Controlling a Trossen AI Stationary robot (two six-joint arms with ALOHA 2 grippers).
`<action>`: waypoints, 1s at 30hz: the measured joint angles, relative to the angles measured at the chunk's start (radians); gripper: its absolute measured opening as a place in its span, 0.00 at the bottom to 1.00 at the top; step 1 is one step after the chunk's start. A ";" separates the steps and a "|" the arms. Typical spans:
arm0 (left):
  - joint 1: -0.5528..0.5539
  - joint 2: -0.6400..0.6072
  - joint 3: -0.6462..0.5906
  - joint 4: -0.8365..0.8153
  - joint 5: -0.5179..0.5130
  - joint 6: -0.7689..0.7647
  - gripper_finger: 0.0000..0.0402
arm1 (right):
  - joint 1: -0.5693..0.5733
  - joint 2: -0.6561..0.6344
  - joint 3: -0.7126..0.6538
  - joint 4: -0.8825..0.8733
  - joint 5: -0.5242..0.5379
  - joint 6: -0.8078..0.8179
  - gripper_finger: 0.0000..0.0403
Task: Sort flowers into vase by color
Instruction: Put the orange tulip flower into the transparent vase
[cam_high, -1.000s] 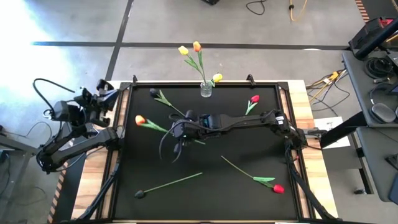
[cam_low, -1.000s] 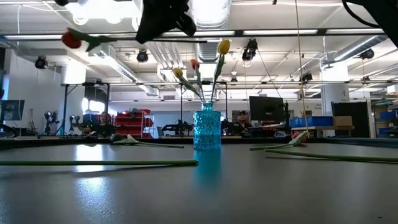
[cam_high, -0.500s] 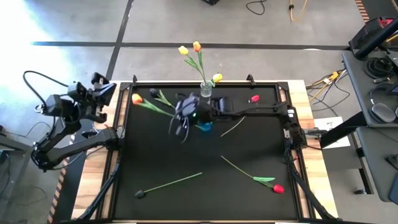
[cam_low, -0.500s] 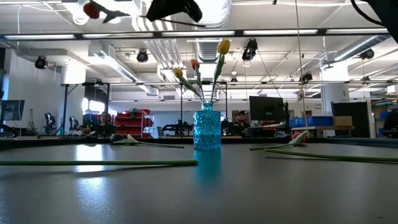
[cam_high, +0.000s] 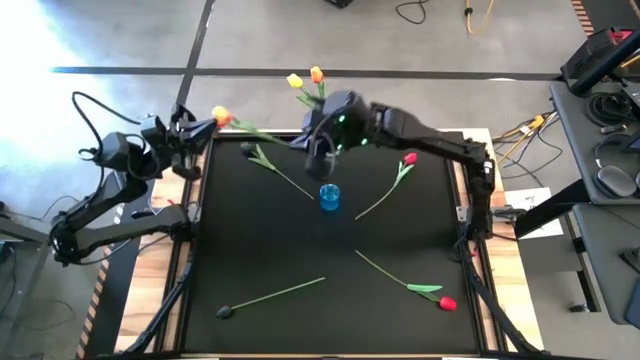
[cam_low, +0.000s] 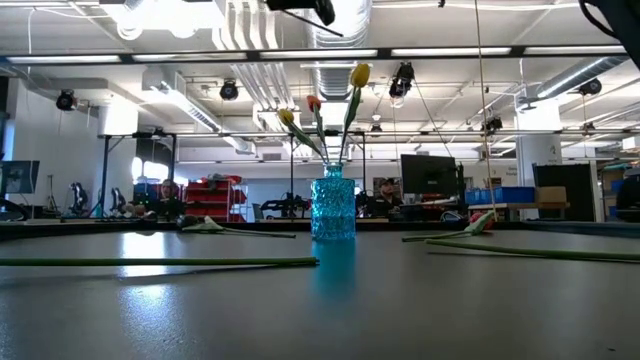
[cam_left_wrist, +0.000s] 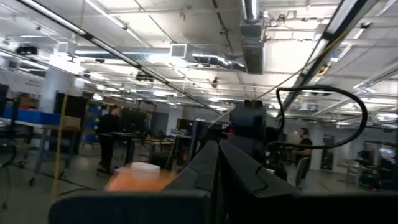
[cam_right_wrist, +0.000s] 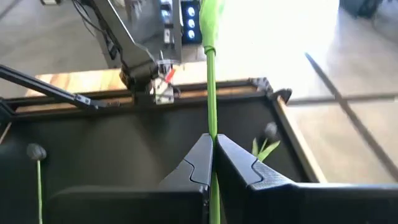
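The right gripper (cam_high: 322, 150) hangs over the bench (cam_high: 400, 230) toward 12 o'clock, its jaws clamped on the green stem of an orange tulip (cam_high: 222, 117) whose head juts out past the 10 o'clock corner — above the blue vase (cam_high: 329, 196) near mid-bench. Other tulips lie flat: a red one (cam_high: 446, 301) at 4 o'clock, another red one (cam_high: 409, 159) at 2 o'clock. The left gripper (cam_high: 190, 135) is on the move off the 10 o'clock edge, jaws together.

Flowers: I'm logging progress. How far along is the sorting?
Done: three flowers stand in the vase. In hand: the right gripper, raised near the vase, is shut on the stem of an orange-headed flower. Left: four flowers lie on the table, two of them red. The left gripper is on the move at the table's left edge.
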 joint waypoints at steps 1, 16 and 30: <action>0.000 0.016 0.011 0.001 -0.005 0.003 0.00 | -0.016 -0.010 0.000 0.000 -0.021 -0.018 0.02; -0.003 0.292 0.085 0.103 0.013 -0.102 0.15 | -0.162 -0.061 0.000 0.180 -0.196 -0.017 0.02; -0.003 0.445 0.221 0.320 0.120 -0.092 0.22 | -0.096 -0.022 0.000 0.375 -0.197 0.075 0.02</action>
